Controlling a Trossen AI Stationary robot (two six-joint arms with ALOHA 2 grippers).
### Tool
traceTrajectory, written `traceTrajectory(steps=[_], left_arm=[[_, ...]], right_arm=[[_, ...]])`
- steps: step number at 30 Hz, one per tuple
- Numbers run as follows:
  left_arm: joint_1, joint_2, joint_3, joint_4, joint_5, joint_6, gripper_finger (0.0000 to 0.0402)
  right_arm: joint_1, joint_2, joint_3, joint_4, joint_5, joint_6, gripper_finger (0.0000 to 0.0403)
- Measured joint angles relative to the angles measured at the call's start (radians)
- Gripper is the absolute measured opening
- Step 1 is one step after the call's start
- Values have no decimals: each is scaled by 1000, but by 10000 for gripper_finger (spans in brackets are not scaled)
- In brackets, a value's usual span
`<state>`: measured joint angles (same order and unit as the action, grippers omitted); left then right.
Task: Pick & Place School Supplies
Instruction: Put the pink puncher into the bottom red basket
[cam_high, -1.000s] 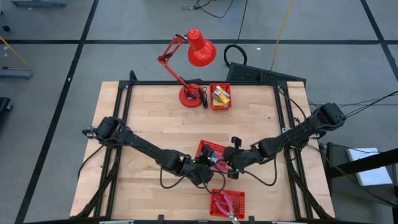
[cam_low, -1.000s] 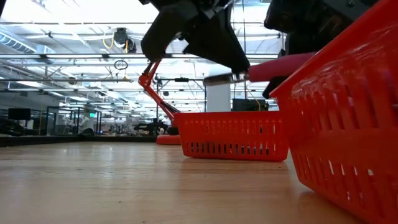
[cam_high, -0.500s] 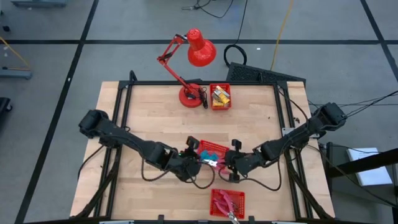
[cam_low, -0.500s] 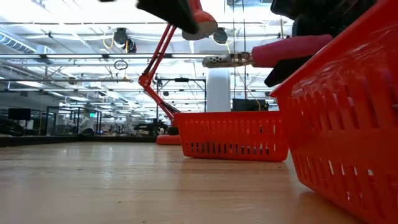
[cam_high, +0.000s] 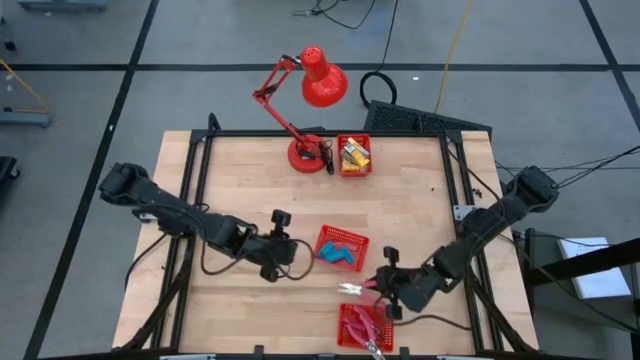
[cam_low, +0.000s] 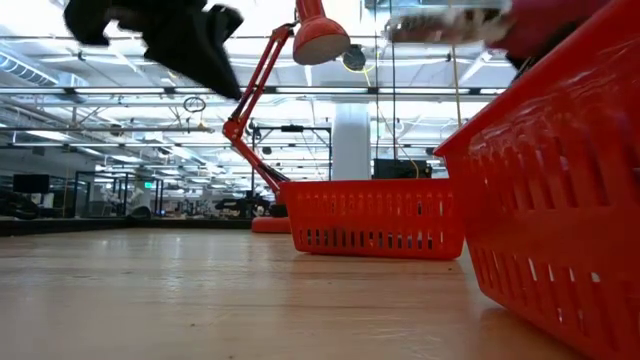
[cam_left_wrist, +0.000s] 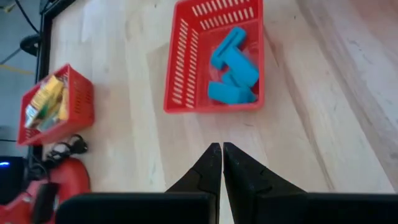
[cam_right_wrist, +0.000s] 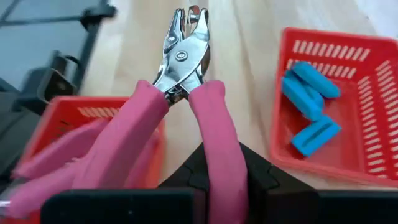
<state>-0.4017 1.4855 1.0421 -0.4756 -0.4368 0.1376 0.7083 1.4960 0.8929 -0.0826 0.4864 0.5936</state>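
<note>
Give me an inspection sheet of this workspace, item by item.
Surface: wooden table, three red baskets on it.
Job's things: blue blocks in middle basket; yellow pieces in far basket; more pliers in near basket; one pair of pliers held above it.
Clutter: red desk lamp at the far edge.
Grippers: left gripper jaws shut, empty, beside middle basket; right gripper jaws shut on the pliers.
Cables: looped cable and yellow cable on the floor.
Surroundings: grey floor, dark tape lines; nobody seen.
</note>
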Motion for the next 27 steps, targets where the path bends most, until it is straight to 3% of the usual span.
traceTrajectory(steps=[9,17,27], left_arm=[[0,-70,-208,194,18,-73,21],[0,-71,-236,259,18,-84,21],[2,-71,-236,290,17,-67,21]], right_arm=[[97,4,76,-174,-19,156,28],[132,38,86,-105,-130,166,28],[110,189,162,-126,-226,156,28]])
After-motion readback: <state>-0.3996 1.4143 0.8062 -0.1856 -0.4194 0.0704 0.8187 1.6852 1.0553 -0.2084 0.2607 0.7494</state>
